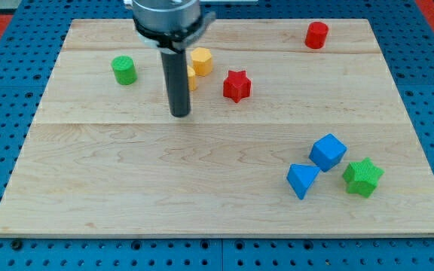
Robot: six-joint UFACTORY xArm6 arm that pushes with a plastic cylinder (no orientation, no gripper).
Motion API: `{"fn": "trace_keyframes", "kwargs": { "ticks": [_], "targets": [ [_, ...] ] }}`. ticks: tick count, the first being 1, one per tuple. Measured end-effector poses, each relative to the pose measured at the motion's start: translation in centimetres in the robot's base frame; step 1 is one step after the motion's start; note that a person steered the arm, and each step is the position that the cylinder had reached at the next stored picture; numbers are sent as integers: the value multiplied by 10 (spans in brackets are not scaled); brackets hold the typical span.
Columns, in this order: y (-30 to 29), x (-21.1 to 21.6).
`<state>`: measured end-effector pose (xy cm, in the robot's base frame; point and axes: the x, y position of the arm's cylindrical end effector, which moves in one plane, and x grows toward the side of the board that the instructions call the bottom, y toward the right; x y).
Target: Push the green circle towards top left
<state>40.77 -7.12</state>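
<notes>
The green circle (124,70) is a short green cylinder at the view's upper left of the wooden board (126,188). My tip (180,114) rests on the board below and to the right of it, with a clear gap between them. The rod rises straight up from the tip and hides part of a yellow block (192,77) behind it.
A yellow hexagon (201,60) sits just right of the rod, a red star (236,86) further right. A red cylinder (316,35) stands at the top right. A blue cube (328,152), a blue triangle (301,180) and a green star (363,177) cluster at the lower right.
</notes>
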Motion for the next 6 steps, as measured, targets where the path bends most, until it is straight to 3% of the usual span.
{"fn": "trace_keyframes", "kwargs": {
  "ticks": [2, 5, 6],
  "targets": [
    [-38, -52],
    [-120, -55],
    [-122, -112]
  ]
}}
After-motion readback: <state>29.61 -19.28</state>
